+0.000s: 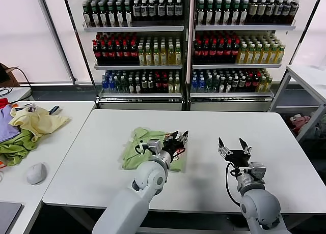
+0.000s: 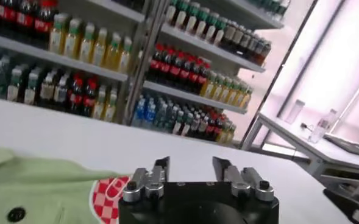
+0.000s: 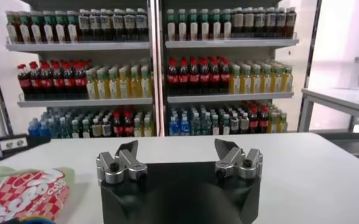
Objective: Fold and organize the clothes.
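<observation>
The light green polo shirt (image 1: 138,148) lies folded into a flat, roughly rectangular bundle on the white table (image 1: 214,129), left of centre and about midway between the front and back edges, with its red-and-white print (image 2: 109,193) turned up on the side nearest the grippers. It is not yet a neat fold: the edges look uneven and the cloth is rumpled.

The left gripper (image 1: 178,138) hovers right over the shirt's right-hand part, its fingers spread apart and holding nothing; its wrist view shows the print just beside the open jaws. The right gripper (image 1: 233,145) hangs over bare table, well apart from the shirt on its right, fingers likewise spread and empty.

Risks from here, as I judge them: the cloth is soft and layered, so a pinch from the left gripper may catch only the top layer, or several at once, and drag the bundle instead of folding it. With the right gripper far off, one-sided pulling could slide the shirt toward the table's near edge.

On the side table (image 1: 66,157) to the left lies a pile of other garments (image 1: 25,129); behind stand shelves of bottles (image 1: 186,40)
</observation>
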